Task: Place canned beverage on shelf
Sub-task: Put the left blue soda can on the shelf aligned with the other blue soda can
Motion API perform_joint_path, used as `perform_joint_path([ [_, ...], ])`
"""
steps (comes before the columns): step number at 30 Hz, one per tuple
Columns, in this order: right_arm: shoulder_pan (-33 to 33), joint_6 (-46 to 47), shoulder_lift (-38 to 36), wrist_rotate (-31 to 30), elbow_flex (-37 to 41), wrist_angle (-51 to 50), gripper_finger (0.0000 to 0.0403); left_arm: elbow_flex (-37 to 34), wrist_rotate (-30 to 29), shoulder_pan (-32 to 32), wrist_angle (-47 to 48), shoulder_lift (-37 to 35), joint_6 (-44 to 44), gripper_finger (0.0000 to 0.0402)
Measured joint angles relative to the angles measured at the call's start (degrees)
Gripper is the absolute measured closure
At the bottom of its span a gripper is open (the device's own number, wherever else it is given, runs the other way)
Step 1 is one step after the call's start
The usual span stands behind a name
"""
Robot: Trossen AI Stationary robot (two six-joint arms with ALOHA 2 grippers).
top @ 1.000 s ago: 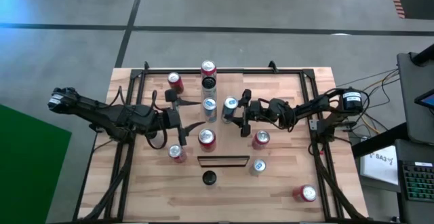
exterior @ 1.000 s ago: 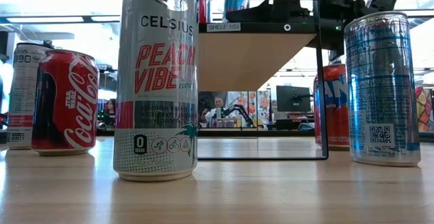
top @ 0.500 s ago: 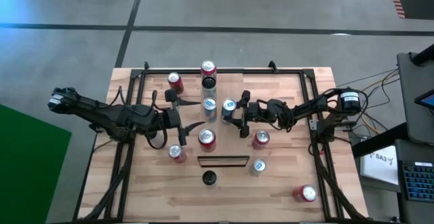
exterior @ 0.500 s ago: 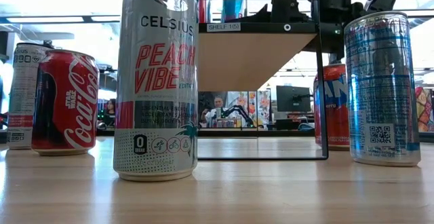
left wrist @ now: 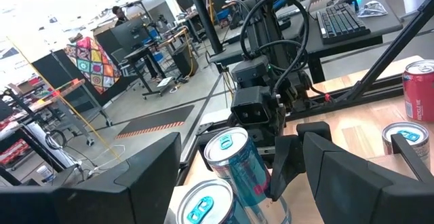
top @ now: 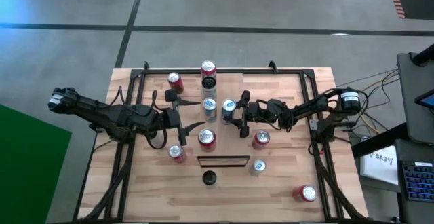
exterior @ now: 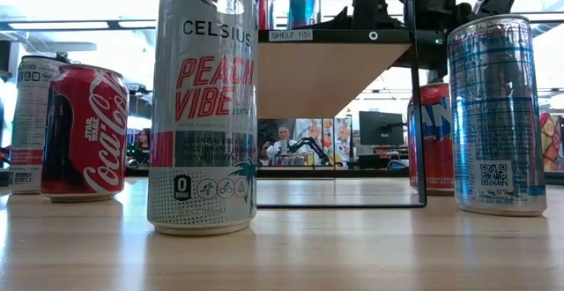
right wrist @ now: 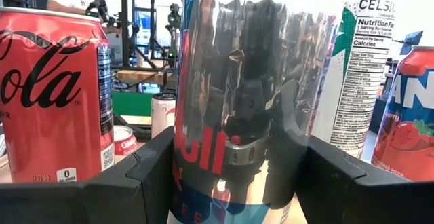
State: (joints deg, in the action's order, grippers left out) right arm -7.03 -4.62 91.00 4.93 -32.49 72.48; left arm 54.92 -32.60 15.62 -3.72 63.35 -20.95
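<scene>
left arm: stretched toward centre, left gripper (top: pixel 192 114) fingers spread
right arm: reaching left, right gripper (top: pixel 232 115) clamped

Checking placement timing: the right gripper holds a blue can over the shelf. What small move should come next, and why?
Probably level the can and ease it down onto the shelf before opening. The right gripper grips it, it leans in the left wrist view, and the low view hides whether its base touches the board.
</scene>
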Motion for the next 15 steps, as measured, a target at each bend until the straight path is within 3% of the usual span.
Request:
perform_joint_path([
  [9,0.0,-0.06,-0.02,-0.02,0.0,-0.12,0.0174,0.0,0.02,-0.09,-0.01,0.0,0.0,0.0125],
  [15,0.0,0.0,-0.02,-0.46,0.0,-0.14,0.0151,0.0,0.0,-0.09,-0.03,0.0,0.0,0.0125],
])
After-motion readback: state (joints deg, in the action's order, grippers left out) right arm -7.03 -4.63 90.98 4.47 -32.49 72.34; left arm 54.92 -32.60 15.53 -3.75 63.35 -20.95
